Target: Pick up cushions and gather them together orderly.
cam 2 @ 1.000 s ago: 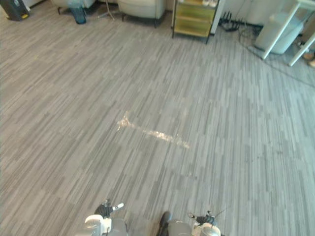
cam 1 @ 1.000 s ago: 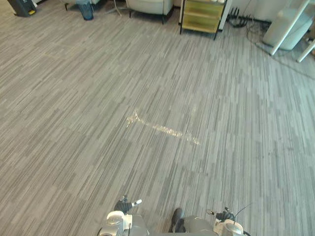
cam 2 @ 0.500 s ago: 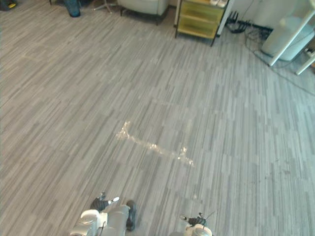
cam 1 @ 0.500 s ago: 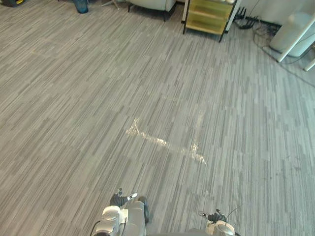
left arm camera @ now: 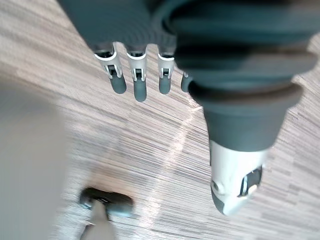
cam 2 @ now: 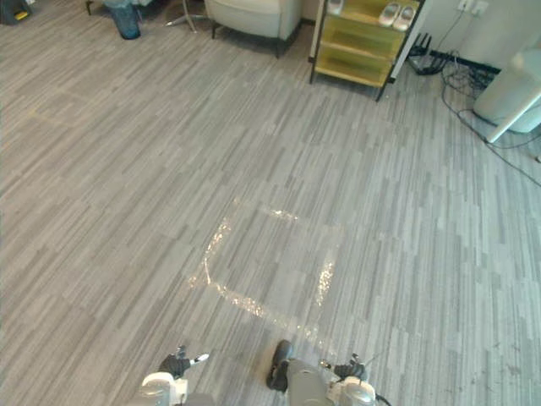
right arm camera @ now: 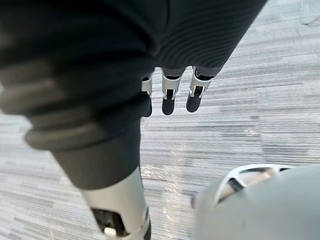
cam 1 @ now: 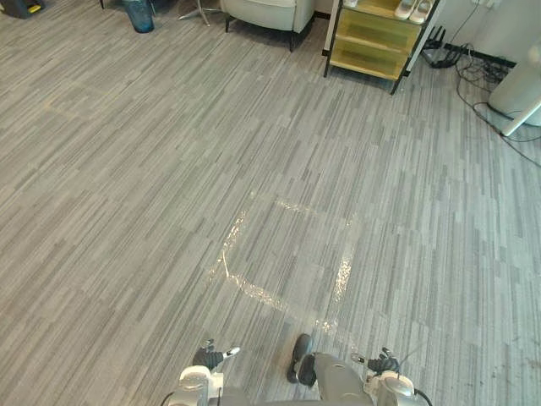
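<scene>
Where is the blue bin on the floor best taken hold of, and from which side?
Probably by its upper rim, coming from the near side. The blue bin stands upright and narrows downward, so the rim is its widest, firmest part. Its near side faces open floor.

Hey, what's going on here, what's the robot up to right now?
Nothing is being handled at this moment. The left hand and the right hand both hang open and empty above the grey floor, close to a square marked out in shiny tape. At the far side stand a yellow shelf with white shoes on top and a pale armchair.
</scene>
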You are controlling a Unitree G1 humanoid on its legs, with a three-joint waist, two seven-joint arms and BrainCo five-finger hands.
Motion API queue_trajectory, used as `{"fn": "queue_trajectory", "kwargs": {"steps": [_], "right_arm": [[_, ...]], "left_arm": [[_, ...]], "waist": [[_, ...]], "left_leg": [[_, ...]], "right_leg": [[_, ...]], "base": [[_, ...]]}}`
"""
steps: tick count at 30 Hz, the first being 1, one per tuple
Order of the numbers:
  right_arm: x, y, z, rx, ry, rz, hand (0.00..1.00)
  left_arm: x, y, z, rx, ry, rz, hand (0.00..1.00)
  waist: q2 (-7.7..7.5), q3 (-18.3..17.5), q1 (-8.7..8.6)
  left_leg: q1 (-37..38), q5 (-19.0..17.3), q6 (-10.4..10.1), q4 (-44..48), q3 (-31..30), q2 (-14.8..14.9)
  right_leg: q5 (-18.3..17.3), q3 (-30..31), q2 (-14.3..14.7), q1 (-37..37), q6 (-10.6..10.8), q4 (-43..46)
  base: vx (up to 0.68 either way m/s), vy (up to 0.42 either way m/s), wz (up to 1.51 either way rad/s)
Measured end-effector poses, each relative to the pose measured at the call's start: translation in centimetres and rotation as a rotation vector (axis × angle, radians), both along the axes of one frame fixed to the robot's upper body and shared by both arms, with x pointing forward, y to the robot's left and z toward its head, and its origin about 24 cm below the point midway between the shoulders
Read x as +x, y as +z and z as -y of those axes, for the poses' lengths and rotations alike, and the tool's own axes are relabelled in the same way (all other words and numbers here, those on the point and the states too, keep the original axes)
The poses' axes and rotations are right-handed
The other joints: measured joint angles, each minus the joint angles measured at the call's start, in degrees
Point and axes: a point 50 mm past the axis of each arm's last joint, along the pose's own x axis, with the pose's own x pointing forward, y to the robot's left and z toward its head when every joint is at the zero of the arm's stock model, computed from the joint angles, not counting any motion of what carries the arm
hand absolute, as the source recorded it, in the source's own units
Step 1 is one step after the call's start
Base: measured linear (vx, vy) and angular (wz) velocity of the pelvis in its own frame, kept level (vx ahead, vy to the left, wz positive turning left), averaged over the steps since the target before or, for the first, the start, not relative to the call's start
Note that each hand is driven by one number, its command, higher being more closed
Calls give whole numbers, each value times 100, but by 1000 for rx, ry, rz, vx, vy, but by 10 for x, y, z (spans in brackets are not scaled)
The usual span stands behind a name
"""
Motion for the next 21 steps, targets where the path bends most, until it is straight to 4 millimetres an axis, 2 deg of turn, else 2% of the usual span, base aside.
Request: {"fn": "queue_trajectory", "kwargs": {"steps": [1, 2, 4, 5, 6, 7, 8, 9, 11, 12, 14, 15, 16, 18, 21], "right_arm": [[0, 0, -1, 4, 8, -1, 0], [1, 0, -2, 9, 7, 3, 0], [5, 1, -4, 13, 9, 13, 0], [11, 3, -1, 5, 8, 28, 0], [10, 3, 0, 8, -3, 30, 0], [9, 3, 0, 8, -6, 29, 0], [5, 2, 0, 4, -13, 21, 0], [5, 0, -11, 22, 11, 17, 0], [4, -1, -19, 36, 24, 19, 0], [4, -1, -20, 38, 26, 18, 0], [4, -2, -19, 29, 42, 10, 0], [3, -2, -20, 35, 45, 6, 0], [0, -4, -21, 41, 43, -5, 0], [-2, -5, -18, 38, 49, -15, 0], [-1, -4, -15, 22, 74, -15, 0]], "left_arm": [[5, 3, -2, 2, 5, 27, 0], [9, 6, -3, 5, 4, 56, 0], [13, 8, -3, 5, 3, 74, 0], [17, 10, -2, 2, 3, 87, 0], [18, 10, 1, -4, 4, 89, 0], [18, 10, 2, -8, 5, 88, 0], [16, 9, 3, -9, 3, 84, 0], [18, 10, 0, 5, 3, 85, 0], [22, 12, -3, 16, -17, 94, 0], [22, 12, -6, 24, -19, 92, 0], [18, 10, -6, 23, -18, 73, 0], [15, 8, -8, 29, -24, 57, 0], [12, 6, -8, 34, -46, 40, 0], [9, 5, -10, 47, -66, 27, 0], [2, 2, -14, 54, -61, -2, 0]], "waist": [[-63, 36, 65], [-123, 38, 76], [-151, 46, 126], [-154, 61, 145], [-138, 78, 162], [-123, 72, 168], [-67, 43, 250], [-281, -4, 296], [-441, 2, 299], [-457, -8, 316], [-435, -20, 322], [-446, -26, 328], [-488, -49, 296], [-497, -73, 215], [-422, -149, 134]], "left_leg": [[-311, -107, 26, 290, 93, -16], [-736, -226, 77, 114, 259, -75], [-1138, -327, 192, -686, 461, -223], [-1305, -286, 210, -1418, 507, -383], [-1361, 245, 241, -3057, 437, -684], [-1359, 456, 254, -3287, 401, -726], [-1191, 1436, 258, -3719, 374, -784], [-1080, 1342, 454, -3746, 546, -952], [-1153, 958, 550, -3379, 613, -1062], [-1154, 723, 613, -3112, 693, -1060], [-833, 347, 680, -3027, 856, -1050], [-555, 267, 726, -3169, 933, -1088], [-310, 203, 757, -3323, 993, -1150], [116, 131, 796, -3574, 982, -1237], [513, 132, 788, -3900, 928, -1103]], "right_leg": [[-87, 47, 8, 283, 8, -89], [-93, 88, 7, 622, 19, -322], [-95, 209, -29, 906, 46, -552], [-119, 273, -92, 1054, 197, -702], [-251, 371, -216, 1286, 443, -814], [-276, 386, -239, 1326, 481, -816], [-377, 576, -233, 1436, 645, -823], [-421, 734, -426, 1520, 729, -870], [-457, 876, -576, 1603, 794, -876], [-521, 928, -655, 1599, 897, -654], [-647, 1137, -859, 1173, 1121, 651], [-563, 1214, -1040, 799, 1279, 1656], [-595, 1188, -1245, 473, 1324, 2511], [-864, 853, -1456, 163, 1132, 3012], [-1037, 408, -1266, -257, 962, 2165]], "base": [[449, -89, -21], [423, -61, -23], [425, 2, -30], [524, 164, -35], [435, 156, -26], [444, 211, -38], [353, 160, -30], [458, 192, -27], [469, 163, -10], [519, 194, -23], [370, 171, -39], [329, 158, -36], [405, 143, -18], [381, 49, 8], [330, -68, 13]]}}
